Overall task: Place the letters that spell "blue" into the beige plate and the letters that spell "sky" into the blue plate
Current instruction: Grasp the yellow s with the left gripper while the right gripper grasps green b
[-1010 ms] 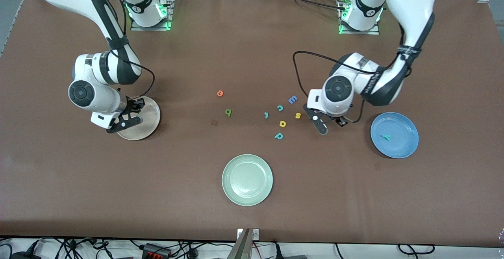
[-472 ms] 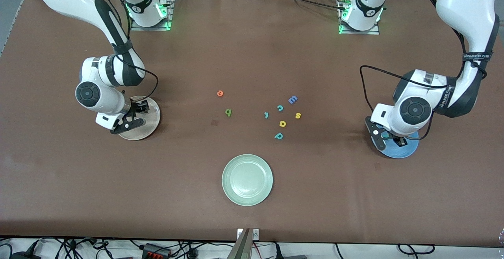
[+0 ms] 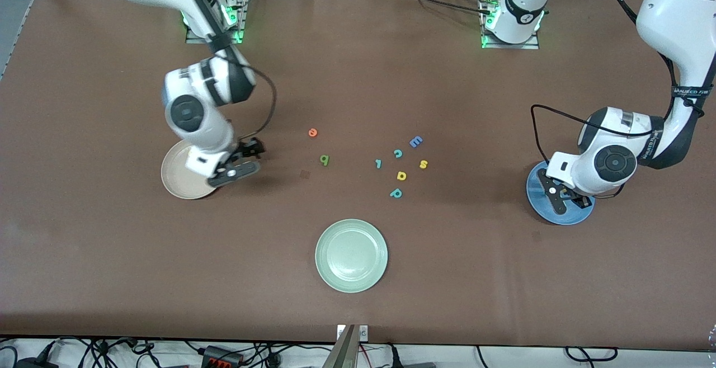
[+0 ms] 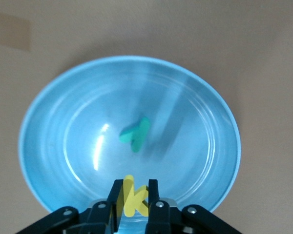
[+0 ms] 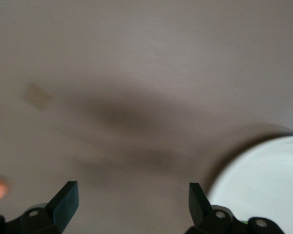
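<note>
The left gripper hangs over the blue plate with the yellow k pinched between its fingertips, which sit narrow on the letter. The teal y already lies in the plate's middle, ahead of the fingers and well clear of them. To do this release well, I would let the k go low and over the plate's floor rather than its rim — the letter is light and could bounce or cling to a pad, so a slow parting of the fingers seems wise.

The right gripper has its fingers spread wide and empty, above bare table just beside the beige plate, the orange e and green b ahead of it.

A second ago the left gripper was beside the yellow s in the letter cluster; it has since carried across to the blue plate. The right gripper was over the beige plate then and has swung off it toward the letters, its fingers opening on the way.
</note>
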Motion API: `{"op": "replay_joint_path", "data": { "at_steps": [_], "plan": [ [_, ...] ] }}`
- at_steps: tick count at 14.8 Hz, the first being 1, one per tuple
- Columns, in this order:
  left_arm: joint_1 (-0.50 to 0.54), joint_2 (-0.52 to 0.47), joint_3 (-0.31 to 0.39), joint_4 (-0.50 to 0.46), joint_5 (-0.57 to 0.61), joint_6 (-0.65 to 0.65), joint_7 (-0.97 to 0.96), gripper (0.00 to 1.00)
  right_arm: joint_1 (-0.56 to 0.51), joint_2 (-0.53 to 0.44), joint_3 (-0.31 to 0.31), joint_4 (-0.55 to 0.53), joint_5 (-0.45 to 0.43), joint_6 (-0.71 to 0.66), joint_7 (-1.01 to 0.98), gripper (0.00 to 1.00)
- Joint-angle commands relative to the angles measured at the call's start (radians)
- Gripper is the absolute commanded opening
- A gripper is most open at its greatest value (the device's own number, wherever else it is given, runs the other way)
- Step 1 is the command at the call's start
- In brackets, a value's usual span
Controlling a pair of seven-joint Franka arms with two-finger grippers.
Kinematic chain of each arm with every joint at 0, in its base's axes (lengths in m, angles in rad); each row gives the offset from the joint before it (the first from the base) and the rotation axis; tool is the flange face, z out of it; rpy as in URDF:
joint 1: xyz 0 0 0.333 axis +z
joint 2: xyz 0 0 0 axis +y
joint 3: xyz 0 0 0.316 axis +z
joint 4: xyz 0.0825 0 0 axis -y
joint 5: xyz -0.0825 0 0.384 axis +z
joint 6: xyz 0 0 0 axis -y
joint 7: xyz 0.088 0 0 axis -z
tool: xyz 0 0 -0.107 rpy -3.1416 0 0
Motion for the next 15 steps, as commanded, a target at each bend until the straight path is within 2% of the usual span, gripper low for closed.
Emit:
{"op": "replay_joint_path", "data": {
  "at_steps": [1,4,7,10,15],
  "plan": [
    [0.027,-0.025,-0.026,-0.026,0.018,0.008,0.019,1.00,0.093,0.080,-0.009,0.109,0.008,-0.010,0.047,1.00],
    [0.038,-0.034,-0.074,-0.024,0.003,-0.016,0.007,1.00,0.175,0.137,-0.009,0.167,0.043,-0.007,0.242,1.00],
    [0.054,-0.038,-0.163,-0.024,-0.068,-0.091,-0.092,1.00,0.219,0.186,-0.009,0.189,0.057,0.004,0.651,1.00],
    [0.052,-0.029,-0.249,-0.038,-0.103,-0.110,-0.310,1.00,0.229,0.221,-0.007,0.232,0.062,0.005,0.844,1.00],
    [0.015,0.041,-0.391,-0.038,-0.120,-0.066,-0.793,1.00,0.256,0.305,-0.009,0.330,0.086,0.011,0.970,1.00]
  ]
}}
